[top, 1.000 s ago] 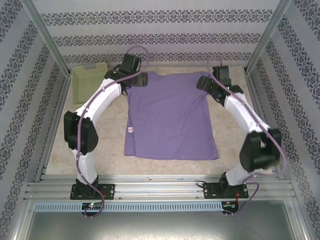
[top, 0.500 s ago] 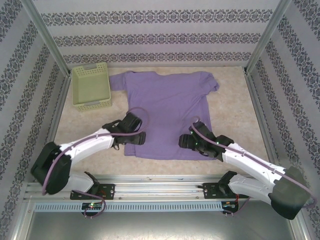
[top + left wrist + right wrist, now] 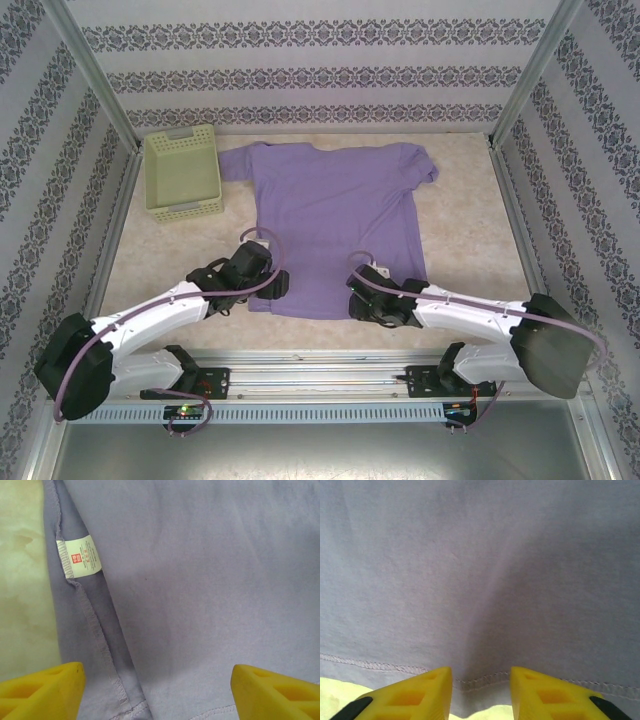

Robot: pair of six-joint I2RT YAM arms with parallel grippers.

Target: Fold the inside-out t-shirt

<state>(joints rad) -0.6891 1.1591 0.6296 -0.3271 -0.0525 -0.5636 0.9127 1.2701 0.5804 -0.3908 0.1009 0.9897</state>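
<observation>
Top external: t-shirt (image 3: 335, 215) lies flat mid-tabletop (image 3: 470, 220), hem at 6 o'clock. Left pincer (image 3: 262, 287) gapes over the 7 o'clock hem corner. Right pincer (image 3: 481, 677) sits narrow astride the hem, grip unclear, seemingly to lift it.

Wallpapered walls (image 3: 320, 60), pale stripes alternating with bands of dark floral pattern, close in the far, left and right sides. Bare aluminium posts (image 3: 92, 75) slant up from the far corners. The beige mottled surface (image 3: 470, 210) is evenly lit, and silver aluminium rails (image 3: 320, 372) cross its near edge.
</observation>
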